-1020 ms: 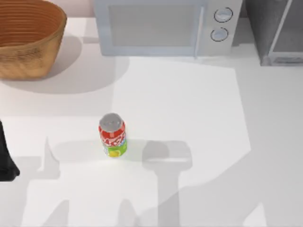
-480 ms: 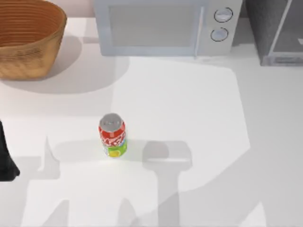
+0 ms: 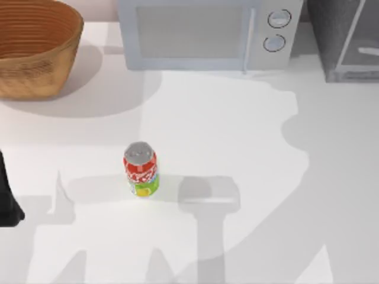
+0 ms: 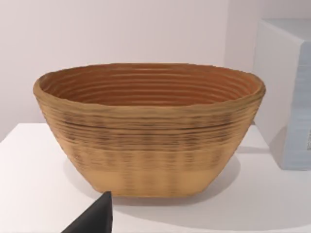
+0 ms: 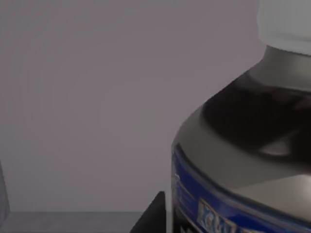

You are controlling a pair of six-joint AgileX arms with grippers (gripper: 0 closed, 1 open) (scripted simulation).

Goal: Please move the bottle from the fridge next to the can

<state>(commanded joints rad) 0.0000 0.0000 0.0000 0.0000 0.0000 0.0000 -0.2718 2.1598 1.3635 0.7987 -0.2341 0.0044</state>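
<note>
The can, red above and green-yellow below with a silver top, stands upright left of the table's middle. The fridge, a grey cabinet with a light-framed glass door, sits at the back right corner. The bottle looms very close in the right wrist view: dark brown body, white cap, blue label band, with a plain grey wall behind it. A dark part of my right gripper lies just beside the bottle. My left arm rests at the table's left edge, far from the can.
A woven basket stands at the back left, also seen in the left wrist view as a basket. A white microwave with two round knobs takes the back middle. Open tabletop lies around the can, mostly to its right.
A rounded shadow has spread over the table's right side in front of the fridge. The can and my left arm have stayed put.
</note>
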